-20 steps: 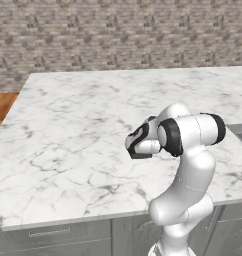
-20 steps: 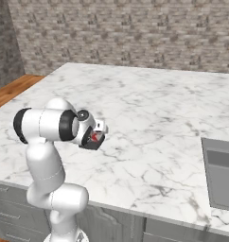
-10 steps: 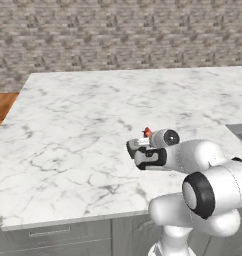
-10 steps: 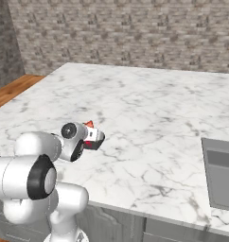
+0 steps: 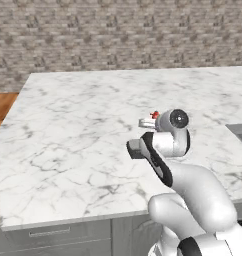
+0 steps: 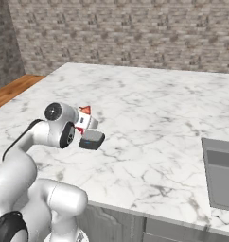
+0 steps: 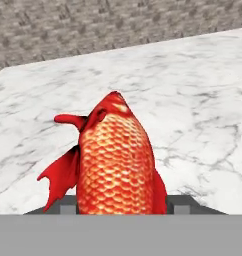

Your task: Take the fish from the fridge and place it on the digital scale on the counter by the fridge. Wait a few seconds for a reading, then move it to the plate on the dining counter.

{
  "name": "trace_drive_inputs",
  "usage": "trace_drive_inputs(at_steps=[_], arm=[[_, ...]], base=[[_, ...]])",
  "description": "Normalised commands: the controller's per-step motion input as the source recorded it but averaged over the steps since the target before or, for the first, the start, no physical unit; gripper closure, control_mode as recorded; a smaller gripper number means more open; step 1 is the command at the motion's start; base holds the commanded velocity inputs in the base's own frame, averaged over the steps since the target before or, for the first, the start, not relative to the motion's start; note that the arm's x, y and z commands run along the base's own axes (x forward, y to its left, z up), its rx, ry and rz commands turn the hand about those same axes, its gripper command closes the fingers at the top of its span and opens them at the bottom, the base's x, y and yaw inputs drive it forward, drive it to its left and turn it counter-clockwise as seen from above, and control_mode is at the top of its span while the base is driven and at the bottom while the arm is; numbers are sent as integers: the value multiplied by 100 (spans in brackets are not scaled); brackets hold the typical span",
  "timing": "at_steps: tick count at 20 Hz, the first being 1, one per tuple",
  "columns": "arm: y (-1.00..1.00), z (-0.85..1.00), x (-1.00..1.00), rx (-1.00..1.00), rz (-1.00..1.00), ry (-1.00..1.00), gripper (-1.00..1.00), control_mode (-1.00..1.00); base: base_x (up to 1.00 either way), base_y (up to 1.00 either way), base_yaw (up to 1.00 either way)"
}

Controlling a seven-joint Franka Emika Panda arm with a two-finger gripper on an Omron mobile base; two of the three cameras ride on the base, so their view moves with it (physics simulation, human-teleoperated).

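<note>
The red-orange fish [image 7: 115, 160] stands head-up between my gripper's [image 7: 120, 204] dark fingertips [image 7: 67, 204], which are shut on its lower body. In the left base view the gripper [image 5: 149, 121] hovers just above the counter [image 5: 68, 125], and a bit of the red fish [image 5: 154, 115] sticks out of it. From the right base view the fish [image 6: 85, 110] peeks above the gripper [image 6: 86, 119], over the white marble counter [image 6: 149, 118]. The plate and the fridge are out of view.
A sunken grey sink [image 6: 223, 175] lies at the counter's right side, also seen as the sink [image 5: 240, 131] edge in the left base view. A brick wall [image 5: 118, 35] backs the counter. Wooden floor [image 6: 17, 90] shows at the left.
The arm has folded down and tilted the hand up over the counter, carrying the fish. The fish now points upward out of the gripper. The counter itself has not shifted.
</note>
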Motion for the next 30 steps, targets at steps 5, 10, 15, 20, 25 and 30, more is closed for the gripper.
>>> trace_drive_inputs(at_steps=[5, 10, 15, 20, 25, 30], arm=[[-4, 100, -28, 23, -10, 29, 100, -100], [-3, 91, -45, 24, -7, 27, 100, -100], [0, 14, -22, 3, -5, 3, 100, 100], [0, 0, 0, 0, 0, 0, 100, 100], [0, 0, 0, 0, 0, 0, 100, 100], [0, 0, 0, 0, 0, 0, 100, 100]], base=[[0, 0, 0], [0, 0, 0], [-53, -1, -11], [-100, -36, -21], [-79, -100, -14], [-7, -100, 0]])
